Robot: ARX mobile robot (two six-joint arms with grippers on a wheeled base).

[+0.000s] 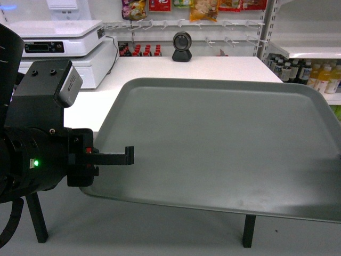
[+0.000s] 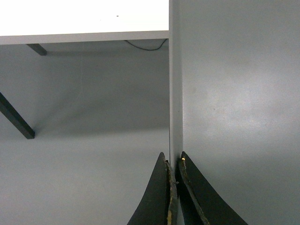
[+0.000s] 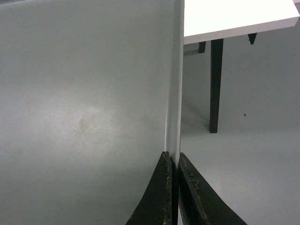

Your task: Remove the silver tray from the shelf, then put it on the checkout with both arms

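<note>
Head view: we hold the silver tray (image 1: 224,144) above the checkout (image 1: 176,69), toward twelve o'clock; we should lower both sides evenly. Left wrist view: left gripper (image 2: 174,187) pinches its rim. Right wrist view: right gripper (image 3: 172,187) clamps the opposite rim; matte grey-green, plain, faintly smudged.

Item count, head and wrist views

One silver tray (image 1: 224,144) is recorded, with one desk (image 1: 160,69), one scale-register machine (image 1: 58,45) and one round black scanner (image 1: 182,47). Two pincers are counted: left (image 2: 174,187) and right (image 3: 172,187). At least three black desk legs (image 1: 36,216) are visible. Shelf bottles (image 1: 314,74) are too small to be counted.
</note>
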